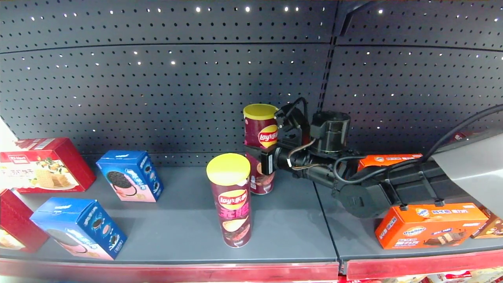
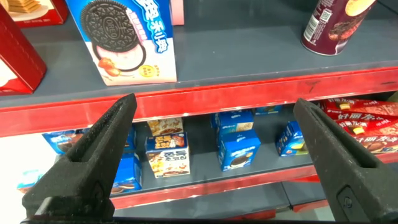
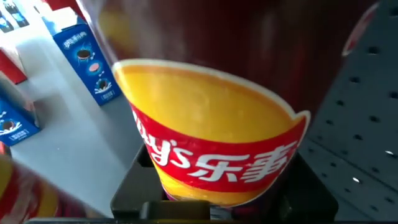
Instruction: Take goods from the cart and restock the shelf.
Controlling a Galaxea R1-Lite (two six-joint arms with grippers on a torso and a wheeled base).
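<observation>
on the shelf (image 1: 184, 228), the front can (image 1: 230, 198) stands before the rear can (image 1: 259, 129) — cookie boxes (image 1: 129, 175) left (snack boxes (image 1: 430, 224) right).

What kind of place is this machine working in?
Probably a grocery shop, or a mock-up: a pegboard-backed shelf carrying blue cookie boxes and a chip can, the right tool gripping a second chip can, and boxed snacks below.

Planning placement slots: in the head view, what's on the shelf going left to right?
red biscuit box → rear blue cookie box → front chip can → rear chip can, held in the right end effector → front orange box. The overlapping front boxes at far left are left out.
</observation>
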